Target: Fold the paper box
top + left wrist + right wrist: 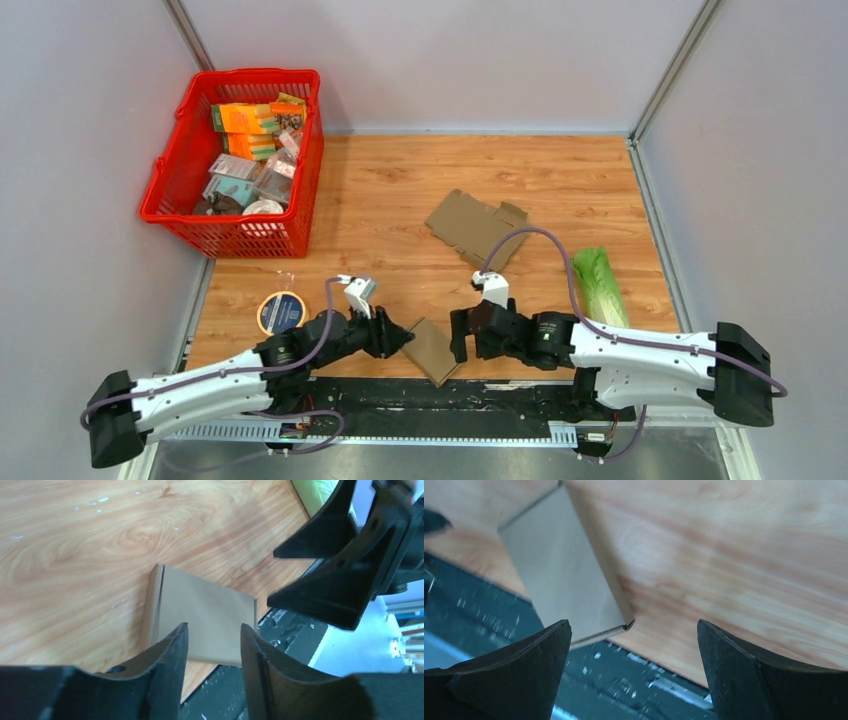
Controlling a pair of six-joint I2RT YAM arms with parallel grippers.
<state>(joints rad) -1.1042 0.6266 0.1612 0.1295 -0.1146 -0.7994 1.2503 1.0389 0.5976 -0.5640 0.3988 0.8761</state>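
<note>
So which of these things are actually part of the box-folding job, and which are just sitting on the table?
Part of the job:
- small cardboard box, lying between the two claws
- left claw, open
- right claw, open

Just lying about:
- flat cardboard sheet, untouched, maybe a spare blank
- red basket of packets
- tape roll
- lettuce

No lettering can be read anywhere; the packets in the red basket point(178, 170) are too small.
</note>
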